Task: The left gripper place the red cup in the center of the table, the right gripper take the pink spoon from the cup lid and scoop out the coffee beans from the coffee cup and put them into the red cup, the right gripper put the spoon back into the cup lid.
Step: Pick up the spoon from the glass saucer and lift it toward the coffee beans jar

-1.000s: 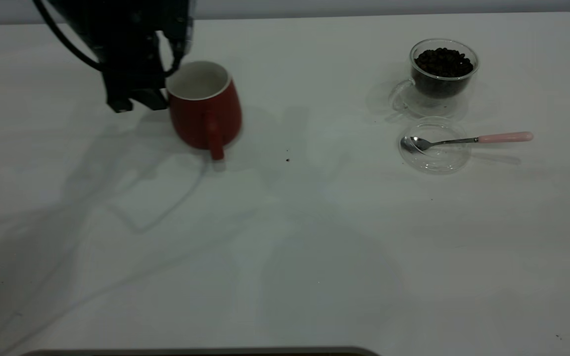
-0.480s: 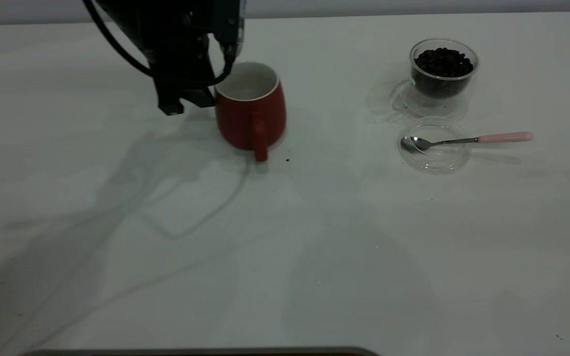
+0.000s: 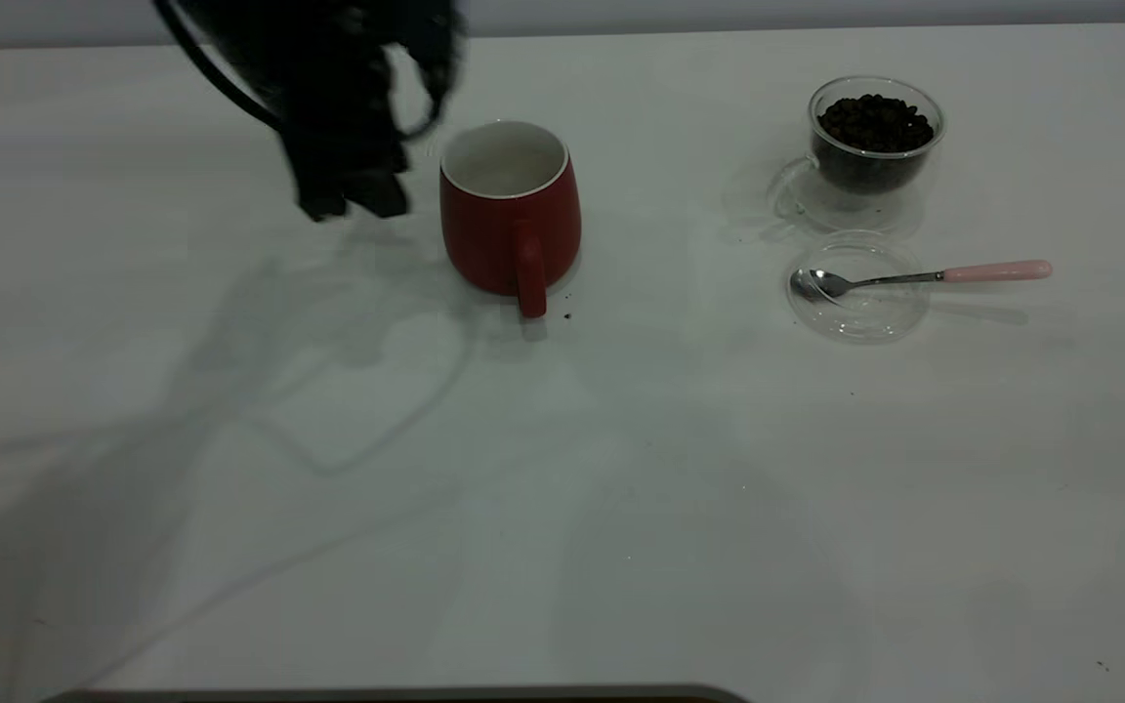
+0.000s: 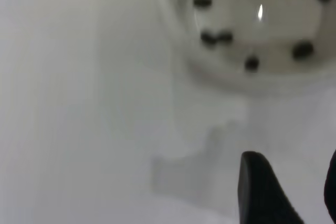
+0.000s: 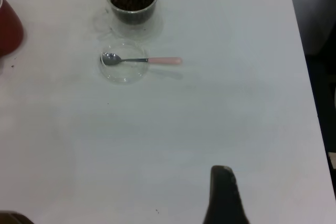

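The left gripper hangs above the worktop just left of the red cup, apart from it, its fingers spread and empty. The cup stands upright near the worktop's middle, handle toward the camera. Well to its right, the coffee cup holds coffee beans; just before it the pink spoon rests on the cup lid. The right gripper hovers high, far off; whether its fingers are parted cannot be told.
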